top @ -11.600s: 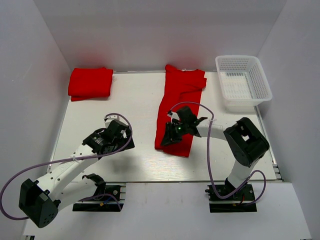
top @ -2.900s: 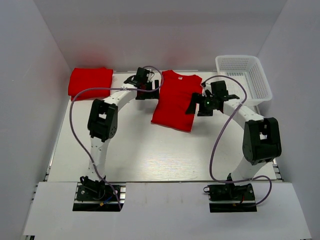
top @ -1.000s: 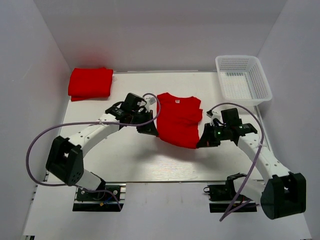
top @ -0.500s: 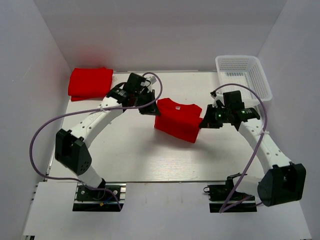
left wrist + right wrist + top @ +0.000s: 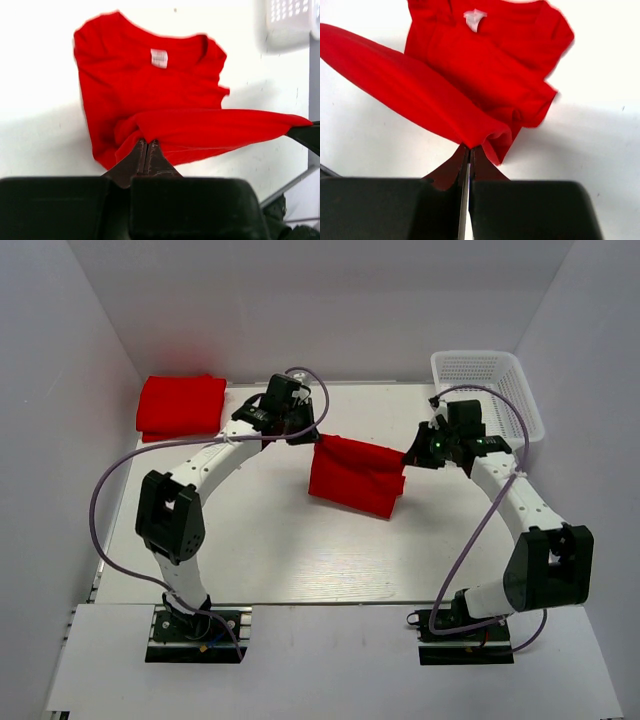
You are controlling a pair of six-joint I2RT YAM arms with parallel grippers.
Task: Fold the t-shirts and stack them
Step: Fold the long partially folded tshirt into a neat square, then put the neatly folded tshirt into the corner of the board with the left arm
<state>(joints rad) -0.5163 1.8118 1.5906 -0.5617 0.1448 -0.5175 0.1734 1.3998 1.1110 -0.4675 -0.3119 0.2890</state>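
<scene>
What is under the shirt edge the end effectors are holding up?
That t-shirt itself: its collar half lies flat on the table, white label showing. The left end effector and right end effector pinch the raised edge. The table beneath is covered.

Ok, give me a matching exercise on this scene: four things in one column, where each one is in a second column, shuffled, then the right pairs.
Things
1. basket
2. folded shirt
3. held shirt
4. tag

Places
A. inside the collar of the held shirt
B. far left corner of the table
C. far right corner of the table
D. mid table, one edge pinched by the left tool and the right tool

Pairs: 1-C, 2-B, 3-D, 4-A
</scene>
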